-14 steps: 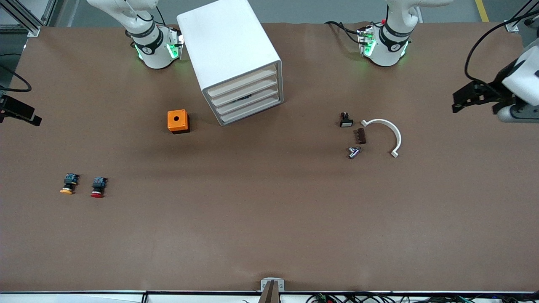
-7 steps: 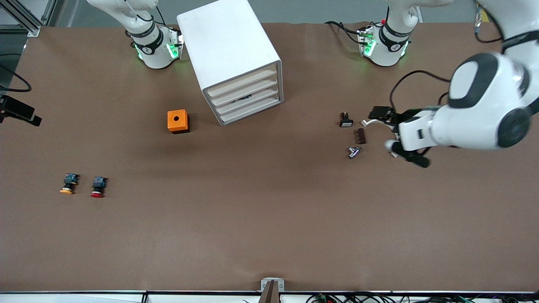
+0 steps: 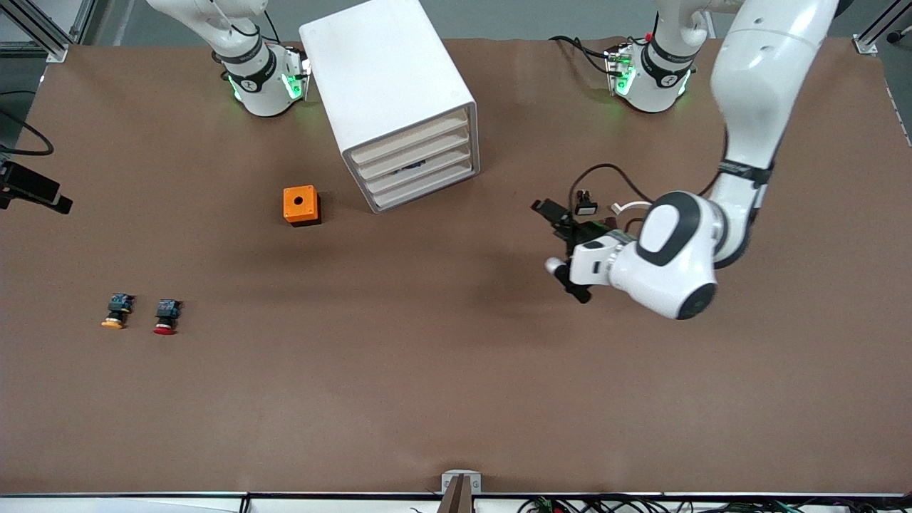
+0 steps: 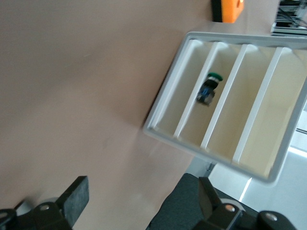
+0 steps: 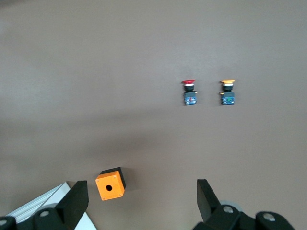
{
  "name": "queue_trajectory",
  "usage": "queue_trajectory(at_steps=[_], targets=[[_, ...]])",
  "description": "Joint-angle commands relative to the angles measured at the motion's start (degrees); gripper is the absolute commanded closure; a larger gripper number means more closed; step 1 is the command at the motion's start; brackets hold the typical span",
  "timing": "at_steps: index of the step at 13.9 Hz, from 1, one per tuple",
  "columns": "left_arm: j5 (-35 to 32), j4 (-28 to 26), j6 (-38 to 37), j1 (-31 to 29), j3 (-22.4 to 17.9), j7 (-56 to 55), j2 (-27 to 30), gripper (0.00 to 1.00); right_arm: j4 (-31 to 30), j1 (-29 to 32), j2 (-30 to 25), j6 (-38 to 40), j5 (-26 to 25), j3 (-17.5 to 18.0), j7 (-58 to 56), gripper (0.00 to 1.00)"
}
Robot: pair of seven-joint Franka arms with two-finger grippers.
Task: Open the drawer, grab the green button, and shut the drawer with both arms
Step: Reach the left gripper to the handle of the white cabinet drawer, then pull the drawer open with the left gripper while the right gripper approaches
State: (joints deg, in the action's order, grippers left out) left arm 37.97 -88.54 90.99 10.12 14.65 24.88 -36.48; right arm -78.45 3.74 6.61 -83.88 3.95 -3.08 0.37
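Note:
The white cabinet (image 3: 388,78) stands near the robots' bases, with four open-fronted drawers. The drawer (image 3: 420,167) second from the bottom holds the green-capped button, a dark shape in the front view (image 3: 413,165) and clear in the left wrist view (image 4: 210,86). My left gripper (image 3: 563,249) is open and empty above the table. It is toward the left arm's end from the cabinet, and its fingers (image 4: 76,196) point at the cabinet front (image 4: 225,100). My right gripper (image 5: 141,199) is open and empty, high up and at the left edge of the front view.
An orange box (image 3: 301,205) sits beside the cabinet toward the right arm's end. A yellow-capped button (image 3: 115,312) and a red-capped button (image 3: 166,317) lie nearer the front camera. A small black switch (image 3: 586,203) and a white curved piece (image 3: 627,208) lie by the left arm.
My left arm has swung in from the left arm's end of the table, over the small parts, toward the cabinet. It now covers some of them. Nothing else has moved.

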Motion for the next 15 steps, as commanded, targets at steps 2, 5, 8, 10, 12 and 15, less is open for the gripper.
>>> queue_trajectory(at_steps=[2,5,8,10,12,15], targets=[[9.12,-5.4,11.71,4.53,3.09,4.81,-2.45,0.0,0.93,-1.88,1.12,0.3,1.15,0.36,4.36,0.0],[17.37,-5.5,16.31,10.07,3.19,6.67,-5.61,0.0,0.58,-5.92,1.47,0.82,0.62,0.36,12.79,0.0],[23.54,-5.94,19.21,14.47,3.19,9.73,-7.03,0.02,0.31,-9.71,2.17,0.91,0.35,0.36,22.1,0.0],[23.91,-5.94,20.27,15.1,3.19,12.55,-8.25,0.15,0.23,-11.9,3.22,0.91,0.53,0.36,29.21,0.0],[23.91,-5.94,20.45,15.28,3.19,16.84,-9.92,0.23,-1.35,-15.15,3.41,0.39,0.44,0.36,39.05,0.0],[25.57,-7.78,20.45,15.19,3.19,21.78,-11.07,0.29,-1.62,-18.4,4.46,0.38,0.44,0.36,48.82,0.0]])
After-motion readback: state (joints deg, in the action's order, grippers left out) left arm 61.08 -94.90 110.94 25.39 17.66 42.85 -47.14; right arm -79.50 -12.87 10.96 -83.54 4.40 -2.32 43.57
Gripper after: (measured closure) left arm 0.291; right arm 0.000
